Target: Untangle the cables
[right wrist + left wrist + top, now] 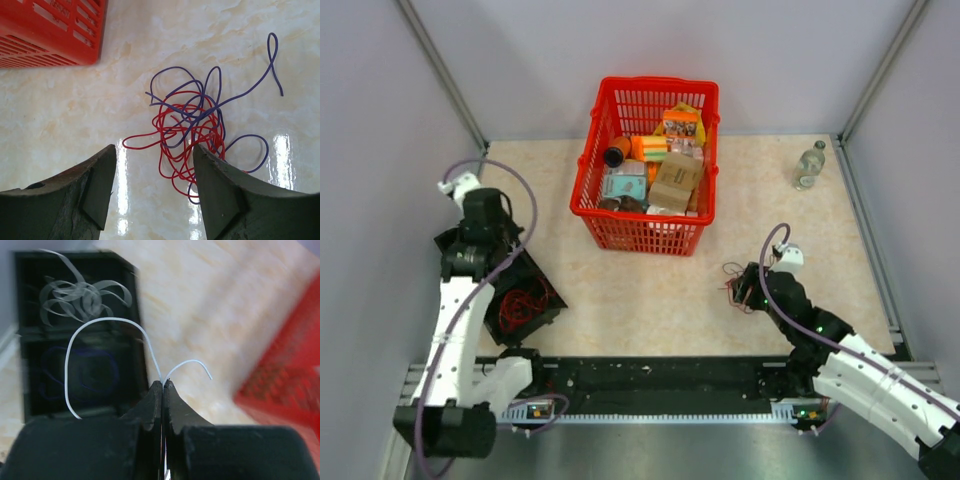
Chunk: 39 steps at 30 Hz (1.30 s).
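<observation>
My left gripper (163, 388) is pinched shut on a white wire (108, 318); my right gripper (155, 156) gapes wide, red-and-purple cables (192, 120) at one o'clock.

The counter (65, 110) looks like smooth, shiny stone — lights glint on it. The basket (45, 30) is red plastic; the cables (190, 120) look smooth.

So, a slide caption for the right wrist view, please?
Open right end effector hovers over red-and-purple cable tangle.

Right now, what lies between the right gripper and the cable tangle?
Only bare tabletop, in the right wrist view; the nearest loops of the cables show between the fingers of the open right gripper.
</observation>
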Motion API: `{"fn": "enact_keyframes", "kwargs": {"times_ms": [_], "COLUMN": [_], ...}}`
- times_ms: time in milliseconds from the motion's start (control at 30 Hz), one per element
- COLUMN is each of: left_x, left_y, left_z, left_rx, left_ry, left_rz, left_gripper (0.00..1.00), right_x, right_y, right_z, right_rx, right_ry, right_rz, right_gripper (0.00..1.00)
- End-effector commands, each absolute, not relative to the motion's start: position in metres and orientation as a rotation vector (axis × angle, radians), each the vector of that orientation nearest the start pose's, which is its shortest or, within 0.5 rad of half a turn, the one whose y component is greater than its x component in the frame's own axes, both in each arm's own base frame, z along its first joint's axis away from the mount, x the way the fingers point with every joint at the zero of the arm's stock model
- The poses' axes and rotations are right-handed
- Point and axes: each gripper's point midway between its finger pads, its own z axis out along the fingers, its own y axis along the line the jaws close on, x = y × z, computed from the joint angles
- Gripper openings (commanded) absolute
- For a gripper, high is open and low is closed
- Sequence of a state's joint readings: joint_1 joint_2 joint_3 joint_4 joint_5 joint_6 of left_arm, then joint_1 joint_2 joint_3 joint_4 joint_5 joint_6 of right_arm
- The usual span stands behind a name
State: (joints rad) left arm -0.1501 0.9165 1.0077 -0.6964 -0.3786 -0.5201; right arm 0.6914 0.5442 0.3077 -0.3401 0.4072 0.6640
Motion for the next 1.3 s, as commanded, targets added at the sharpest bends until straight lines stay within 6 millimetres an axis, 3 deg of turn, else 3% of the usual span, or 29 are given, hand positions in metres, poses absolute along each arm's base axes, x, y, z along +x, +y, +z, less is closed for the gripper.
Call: {"fn": "enact_keyframes", "kwargs": {"times_ms": [0,167,300,367,500,700,867,967,1067,1100,1133,1267], "left_x": [0.318,0.373,0.416,0.429,0.439,0.445,0.428,0.404,0.391,0.406,0.407,0.417], "left_y": [0.089,0.162,0.185,0.197,0.218,0.219,0.211,0.204,0.201,0.202,0.199,0.204], "left_z": [0.244,0.22,0.209,0.191,0.158,0.105,0.073,0.05,0.053,0.067,0.072,0.104], "left_rx": [-0.833,-1.125,-1.16,-1.205,-1.265,-1.336,-1.445,-1.609,-1.64,-1.528,-1.465,-1.399], "left_ry": [1.962,1.808,1.785,1.805,1.862,2.025,2.071,2.11,2.03,1.982,1.975,1.962], "left_rz": [0.104,0.033,-0.023,-0.002,0.094,0.076,0.065,0.073,0.076,0.013,-0.001,0.027], "left_gripper": [0.0,0.0,0.0,0.0,0.0,0.0,0.0,0.0,0.0,0.0,0.0,0.0], "right_x": [0.216,0.219,0.217,0.217,0.217,0.216,0.217,0.218,0.219,0.218,0.218,0.218], "right_y": [0.12,0.123,0.128,0.127,0.126,0.124,0.127,0.129,0.128,0.13,0.131,0.134], "right_z": [0.099,0.096,0.094,0.092,0.095,0.099,0.104,0.105,0.104,0.104,0.105,0.104], "right_rx": [0.176,0.18,0.172,0.169,0.168,0.155,0.152,0.154,0.167,0.17,0.171,0.175], "right_ry": [2.073,2.077,2.08,2.082,2.069,2.06,2.063,2.069,2.075,2.078,2.078,2.086], "right_rz": [0.402,0.407,0.434,0.432,0.435,0.429,0.438,0.443,0.438,0.447,0.452,0.465], "right_gripper": [0.62,0.62,0.62,0.62,0.62,0.62,0.62,0.62,0.62,0.62,0.62,0.62]}}
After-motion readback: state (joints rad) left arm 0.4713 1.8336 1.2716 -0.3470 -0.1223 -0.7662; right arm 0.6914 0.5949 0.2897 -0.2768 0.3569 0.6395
